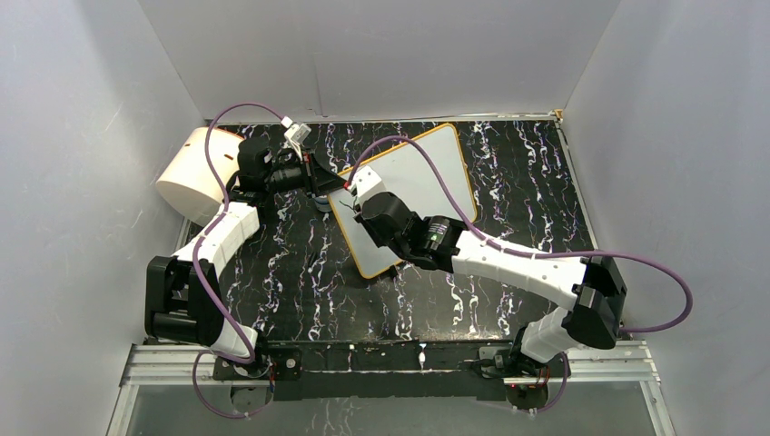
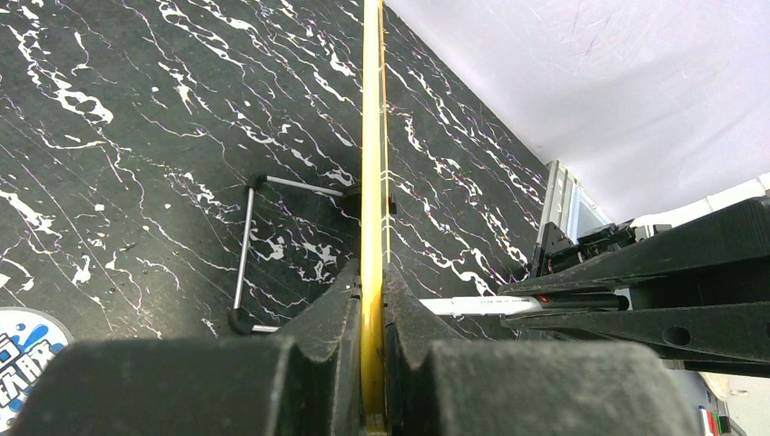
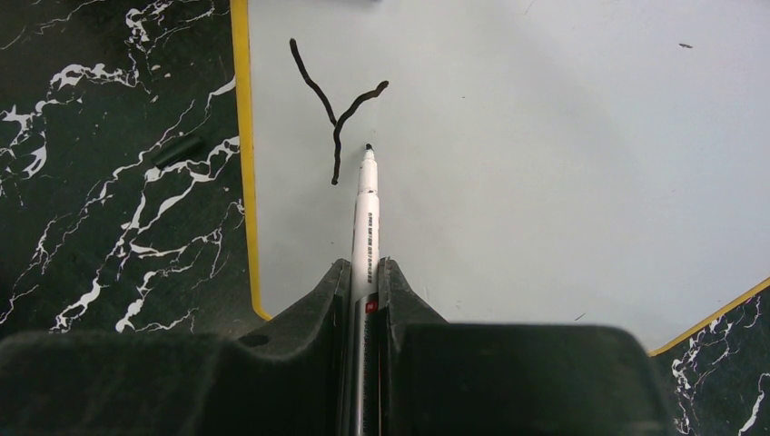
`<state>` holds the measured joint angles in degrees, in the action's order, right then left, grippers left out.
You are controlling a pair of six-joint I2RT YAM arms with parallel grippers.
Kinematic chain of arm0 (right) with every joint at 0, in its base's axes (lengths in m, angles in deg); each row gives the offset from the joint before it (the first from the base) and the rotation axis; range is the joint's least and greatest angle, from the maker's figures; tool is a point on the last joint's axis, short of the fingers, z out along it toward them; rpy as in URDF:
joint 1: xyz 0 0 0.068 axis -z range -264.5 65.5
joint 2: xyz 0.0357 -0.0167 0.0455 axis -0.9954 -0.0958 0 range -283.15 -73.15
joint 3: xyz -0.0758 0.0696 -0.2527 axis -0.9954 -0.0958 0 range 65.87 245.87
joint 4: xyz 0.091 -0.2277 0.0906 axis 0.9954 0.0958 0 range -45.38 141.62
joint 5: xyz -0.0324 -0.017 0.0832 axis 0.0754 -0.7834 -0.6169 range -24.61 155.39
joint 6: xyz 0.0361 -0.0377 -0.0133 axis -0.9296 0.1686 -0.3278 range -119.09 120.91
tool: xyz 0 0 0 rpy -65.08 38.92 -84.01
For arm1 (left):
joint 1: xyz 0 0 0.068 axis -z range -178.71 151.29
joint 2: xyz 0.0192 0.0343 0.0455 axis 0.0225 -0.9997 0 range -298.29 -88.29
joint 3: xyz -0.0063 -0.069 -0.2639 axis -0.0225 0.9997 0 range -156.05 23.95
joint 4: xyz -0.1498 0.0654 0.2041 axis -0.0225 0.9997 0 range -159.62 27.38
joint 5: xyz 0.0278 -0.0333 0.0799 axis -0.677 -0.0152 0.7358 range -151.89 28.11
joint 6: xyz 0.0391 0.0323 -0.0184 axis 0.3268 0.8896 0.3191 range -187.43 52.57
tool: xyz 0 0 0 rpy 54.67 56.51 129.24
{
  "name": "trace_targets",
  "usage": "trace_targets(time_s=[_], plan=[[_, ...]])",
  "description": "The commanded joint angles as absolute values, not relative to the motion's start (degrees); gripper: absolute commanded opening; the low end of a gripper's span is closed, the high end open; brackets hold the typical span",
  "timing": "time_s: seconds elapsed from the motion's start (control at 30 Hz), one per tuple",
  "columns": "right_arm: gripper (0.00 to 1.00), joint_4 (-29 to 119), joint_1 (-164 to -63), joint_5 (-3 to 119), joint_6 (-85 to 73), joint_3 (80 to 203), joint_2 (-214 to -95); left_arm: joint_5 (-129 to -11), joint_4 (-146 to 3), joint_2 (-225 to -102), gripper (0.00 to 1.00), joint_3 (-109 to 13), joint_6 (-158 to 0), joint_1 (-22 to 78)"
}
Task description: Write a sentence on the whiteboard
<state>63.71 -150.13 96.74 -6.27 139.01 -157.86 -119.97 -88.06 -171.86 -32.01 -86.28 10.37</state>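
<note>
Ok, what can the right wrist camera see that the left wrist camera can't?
Right wrist only: the white face of the whiteboard, with a black Y on it. Left wrist only: the left gripper shut on the board's yellow edge, and a wire stand. Both: the whiteboard, the white marker in the right gripper, the marbled table.

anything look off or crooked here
Nothing spilled or broken. The whiteboard lies diagonal to the table edges, its rim pinched in the left gripper. The one letter written, a Y, has wobbly strokes and sits close to the board's rim, beside the tip of the marker in the right gripper.
</note>
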Motion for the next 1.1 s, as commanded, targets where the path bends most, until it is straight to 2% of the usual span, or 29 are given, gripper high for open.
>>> trace_targets(time_s=[0.0,0.63,1.07], plan=[[0.0,61.0,-149.8,98.2,-6.1,139.2,-158.1,-122.1,-85.1,-172.7,0.0,-30.4,-84.6,11.9],[0.0,64.4,-149.8,93.7,-5.3,139.5,-159.7,-122.1,-84.9,-172.7,0.0,-30.4,-84.3,11.9],[0.0,67.6,-149.8,95.9,-6.1,138.5,-159.5,-122.1,-84.7,-172.8,0.0,-30.4,-84.1,11.9]])
